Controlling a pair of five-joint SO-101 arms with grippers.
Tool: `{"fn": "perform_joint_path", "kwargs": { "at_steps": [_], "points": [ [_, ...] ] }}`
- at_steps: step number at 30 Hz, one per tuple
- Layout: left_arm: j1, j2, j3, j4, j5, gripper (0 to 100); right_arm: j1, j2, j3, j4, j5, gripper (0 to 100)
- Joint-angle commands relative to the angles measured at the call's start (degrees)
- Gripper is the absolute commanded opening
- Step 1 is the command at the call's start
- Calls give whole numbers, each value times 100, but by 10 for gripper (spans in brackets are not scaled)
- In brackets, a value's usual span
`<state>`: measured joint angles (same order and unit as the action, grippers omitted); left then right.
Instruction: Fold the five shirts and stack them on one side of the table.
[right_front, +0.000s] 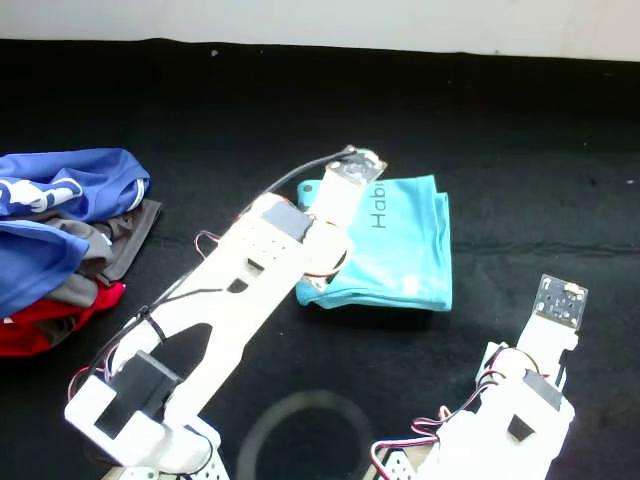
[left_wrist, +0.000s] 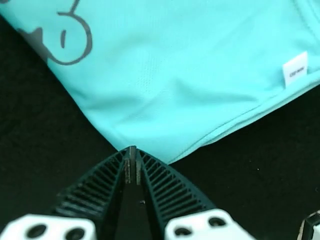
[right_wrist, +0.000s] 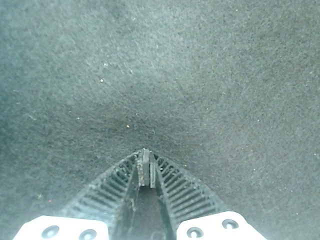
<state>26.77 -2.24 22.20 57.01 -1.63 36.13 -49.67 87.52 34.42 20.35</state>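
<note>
A turquoise shirt (right_front: 405, 245) lies folded in the middle of the black table (right_front: 250, 90), with dark print on top. My left arm (right_front: 250, 270) stretches over its near left part. In the left wrist view my left gripper (left_wrist: 131, 155) is shut, its tips right at the hem of the turquoise shirt (left_wrist: 175, 75); I cannot tell whether any cloth is pinched. My right arm (right_front: 555, 310) rests at the front right, apart from the shirt. The right gripper (right_wrist: 146, 160) is shut over bare black cloth.
A loose pile of shirts (right_front: 60, 230), blue on top with grey and red beneath, sits at the table's left edge. Bare black cloth stretches behind and to the right of the turquoise shirt. A small white label (left_wrist: 295, 70) shows on the shirt's hem.
</note>
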Motion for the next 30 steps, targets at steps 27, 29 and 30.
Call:
{"fn": "perform_joint_path", "kwargs": {
  "at_steps": [27, 29, 30],
  "points": [
    [-391, -1956, 321, 677, 0, 9, -1859, 1473, -6325, 4207, -914, 7],
    [-822, -2176, 602, 651, 0, 9, -2325, 2202, -7011, 4268, -1125, 7],
    [-1024, -2246, 752, 642, 0, 9, -2545, 2571, -7301, 4251, -1187, 7]
  ]
}}
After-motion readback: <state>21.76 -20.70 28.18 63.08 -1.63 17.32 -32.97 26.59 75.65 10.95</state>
